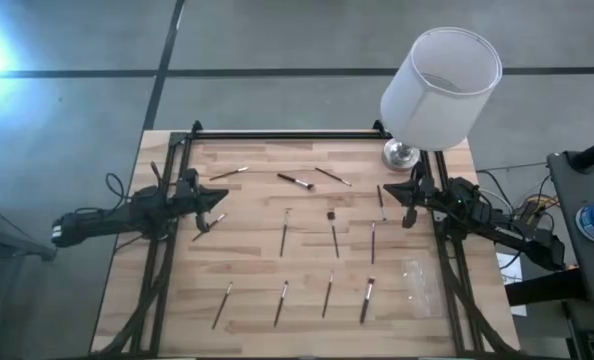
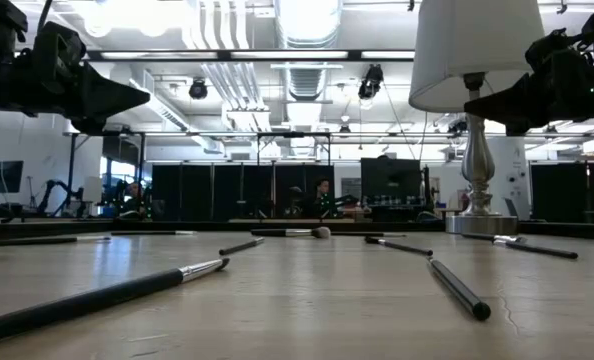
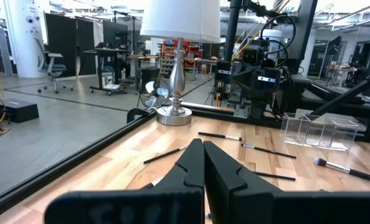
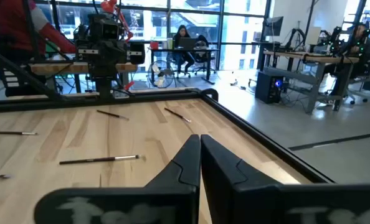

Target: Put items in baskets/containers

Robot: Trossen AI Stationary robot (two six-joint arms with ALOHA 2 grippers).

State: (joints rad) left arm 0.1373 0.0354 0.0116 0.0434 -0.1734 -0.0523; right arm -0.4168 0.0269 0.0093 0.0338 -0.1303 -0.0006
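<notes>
Both grippers clenched empty, brushes scattered between them.
The clear tray (image 1: 418, 277) lay near the right gripper (image 1: 409, 212), well apart from the left gripper (image 1: 209, 215); slim brushes (image 1: 283, 238) could roll or slip from pinches.
</notes>
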